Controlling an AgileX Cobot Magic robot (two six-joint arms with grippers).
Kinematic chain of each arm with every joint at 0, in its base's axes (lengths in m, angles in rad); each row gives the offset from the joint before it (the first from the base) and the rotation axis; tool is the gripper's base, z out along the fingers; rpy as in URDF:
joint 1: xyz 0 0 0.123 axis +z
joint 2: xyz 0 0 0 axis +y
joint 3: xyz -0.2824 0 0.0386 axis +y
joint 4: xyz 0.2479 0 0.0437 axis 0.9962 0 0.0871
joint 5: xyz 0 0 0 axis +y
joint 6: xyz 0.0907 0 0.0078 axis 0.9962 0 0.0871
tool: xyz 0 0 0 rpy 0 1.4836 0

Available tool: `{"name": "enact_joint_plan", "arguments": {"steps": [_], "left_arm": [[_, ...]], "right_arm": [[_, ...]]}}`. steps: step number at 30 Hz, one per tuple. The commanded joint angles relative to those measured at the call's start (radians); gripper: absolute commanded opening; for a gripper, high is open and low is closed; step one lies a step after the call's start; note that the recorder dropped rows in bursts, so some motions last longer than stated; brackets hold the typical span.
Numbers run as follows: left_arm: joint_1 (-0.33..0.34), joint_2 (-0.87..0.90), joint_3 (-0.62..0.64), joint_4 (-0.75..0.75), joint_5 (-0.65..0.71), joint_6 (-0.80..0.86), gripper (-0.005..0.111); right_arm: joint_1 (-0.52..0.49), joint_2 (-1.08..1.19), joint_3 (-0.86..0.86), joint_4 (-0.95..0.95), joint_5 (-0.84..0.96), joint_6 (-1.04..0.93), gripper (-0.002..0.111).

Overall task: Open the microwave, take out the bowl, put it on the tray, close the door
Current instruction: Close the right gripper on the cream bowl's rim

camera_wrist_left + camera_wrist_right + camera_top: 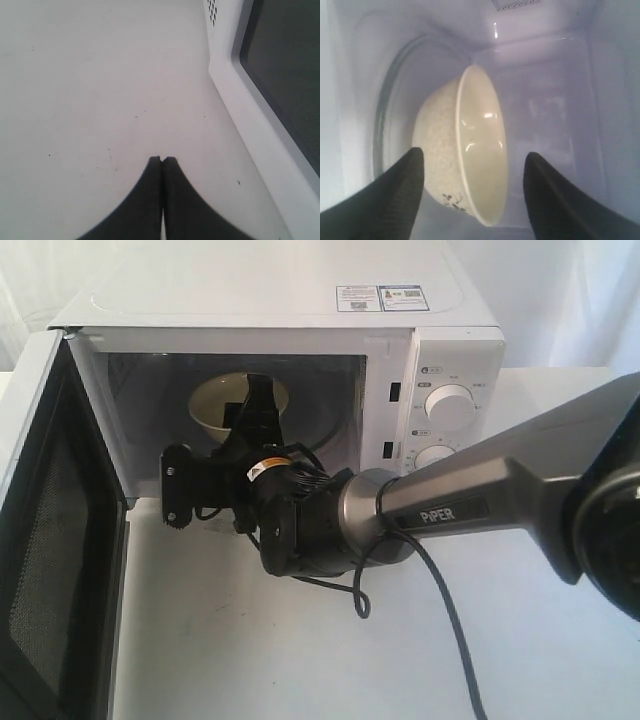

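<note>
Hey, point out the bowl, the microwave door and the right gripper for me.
bowl (211,406), exterior view, on its pale inside.
door (60,530), exterior view, on its dark inner window.
right gripper (473,152), right wrist view, midway between its open fingertips.

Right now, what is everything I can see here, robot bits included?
microwave: one, white, on the table.
door: one, white with dark window, swung open on the left.
bowl: one, cream-yellow, inside the microwave.
knobs: two, white, on the microwave's panel.
stickers: two, printed, on the microwave's top.
table: one, white, under everything.
right arm: one, grey and black, reaching into the microwave.
right fingers: two, black, open, flanking the bowl.
left fingers: two, black, shut, over the table.
</note>
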Motion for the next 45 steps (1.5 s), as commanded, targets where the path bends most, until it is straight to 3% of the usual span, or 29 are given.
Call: {"name": "enact_joint_plan", "arguments": {"steps": [1, 27, 39, 45], "left_arm": [[0.004, -0.005, 0.003, 0.002, 0.003, -0.001, 0.0], [0.004, -0.005, 0.003, 0.002, 0.003, -0.001, 0.0], [0.004, -0.005, 0.003, 0.002, 0.003, -0.001, 0.0], [0.004, -0.005, 0.003, 0.002, 0.003, -0.001, 0.0]], "right_arm": [[-0.028, 0.017, -0.01, -0.01, -0.011, 0.012, 0.056], [-0.06, 0.108, -0.077, -0.071, -0.006, 0.031, 0.055], [-0.06, 0.119, -0.077, -0.07, -0.045, 0.031, 0.014], [-0.06, 0.119, -0.077, -0.06, -0.077, 0.031, 0.006]]}}
